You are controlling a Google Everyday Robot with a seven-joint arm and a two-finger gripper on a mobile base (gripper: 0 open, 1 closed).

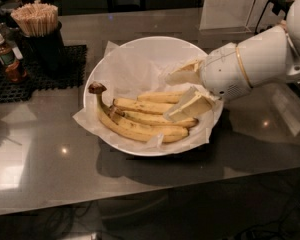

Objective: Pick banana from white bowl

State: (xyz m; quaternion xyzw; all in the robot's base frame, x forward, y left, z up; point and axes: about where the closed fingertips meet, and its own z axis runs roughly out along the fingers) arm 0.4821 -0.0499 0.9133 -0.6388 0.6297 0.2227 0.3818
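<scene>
Brown sauce in one bottle (5, 59) and one black cup of wooden sticks (37, 21) stand well left of the white bowl (155, 41), apparently parked clear of the work. Four bananas lie side by side in the bowl on its crinkled paper lining (135, 69). The banana (140, 105), nearly straight, is second from the bowl's far rim. Over the bowl's right rim, the one gripper (167, 98) hangs with its fingers (182, 75) spread, seemingly to bracket the fruit, pinching nothing.

Claw (169, 97) fills white bowl's (155, 45) right side; far left part lies free
</scene>
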